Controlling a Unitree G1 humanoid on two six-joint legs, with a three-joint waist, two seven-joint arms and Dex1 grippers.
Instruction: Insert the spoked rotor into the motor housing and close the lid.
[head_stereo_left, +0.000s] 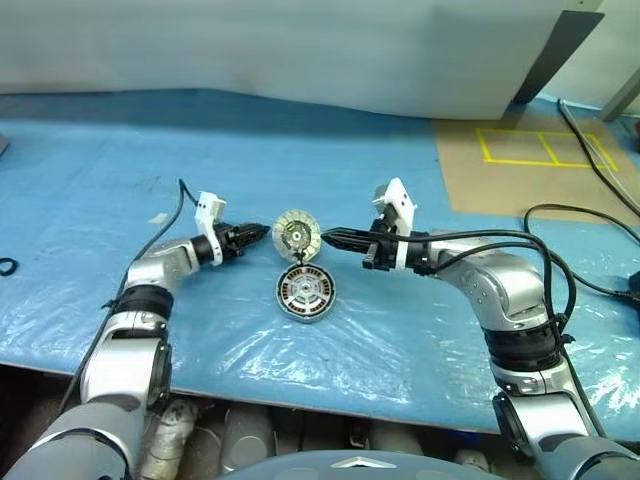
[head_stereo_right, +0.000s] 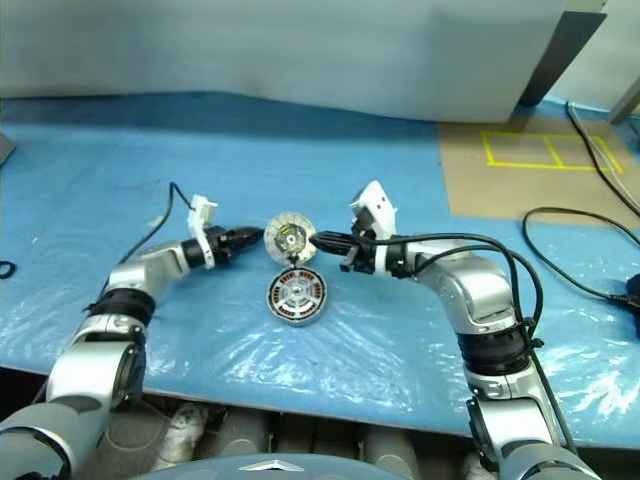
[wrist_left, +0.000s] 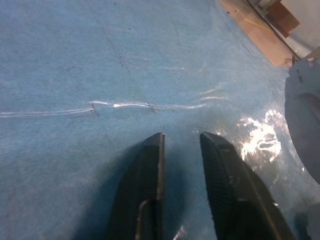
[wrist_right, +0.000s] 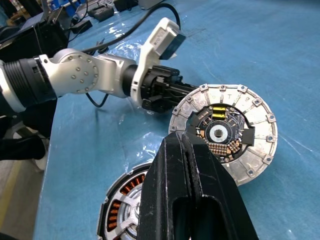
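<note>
A blue plastic-covered table (head_stereo_left: 120, 200) carries everything. Near its front edge the motor housing (head_stereo_left: 305, 293) lies flat, its open side facing up, copper windings ringing a spoked silvery centre. The lid (head_stereo_left: 296, 236) stands nearly upright from the housing's far rim, its pale inner face with a dark hub and small yellow bits turned toward the robot and its right gripper. The right gripper (head_stereo_left: 332, 238) points level toward the lid's right edge, its fingers pressed together; whether they pinch the rim I cannot tell. The left gripper (head_stereo_left: 262, 231) points at the lid's left edge from just beside it, fingers (wrist_left: 150, 165) slightly spread, holding nothing.
</note>
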